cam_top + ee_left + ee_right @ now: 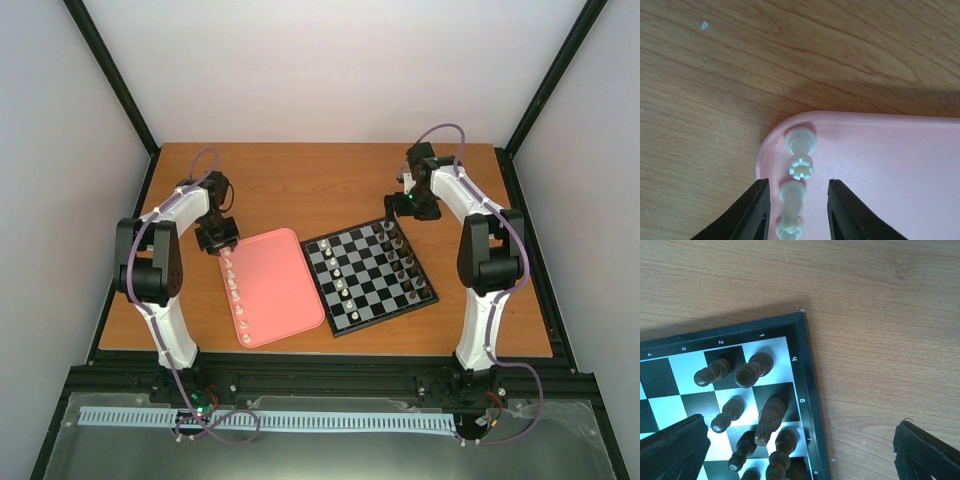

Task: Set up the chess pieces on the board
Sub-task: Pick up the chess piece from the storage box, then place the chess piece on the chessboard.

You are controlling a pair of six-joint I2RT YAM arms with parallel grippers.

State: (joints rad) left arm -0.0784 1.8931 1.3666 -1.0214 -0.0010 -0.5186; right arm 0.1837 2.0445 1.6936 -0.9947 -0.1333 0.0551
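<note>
Left pincer (798, 185) low over the far left corner of the pink tray (890, 165). Jaws partly open, straddling one of the chess pieces (791, 200), with a thin gap on either side and no grip visible. Just beyond it, a second cream piece (800, 150) close to the tray's rounded rim. Upright or lying: cannot tell from this angle.

From above, more cream pieces in a row down the tray's left edge, and others in a column on the left side of the board (385, 316). Board just right of the tray on the wooden tabletop (300, 190), turned at an angle. Dark pieces (757, 370) crowded along its right side.

Right pincer (800, 425) spread wide above the board's far right corner, fingers at the two edges of its own view, holding nothing.
</note>
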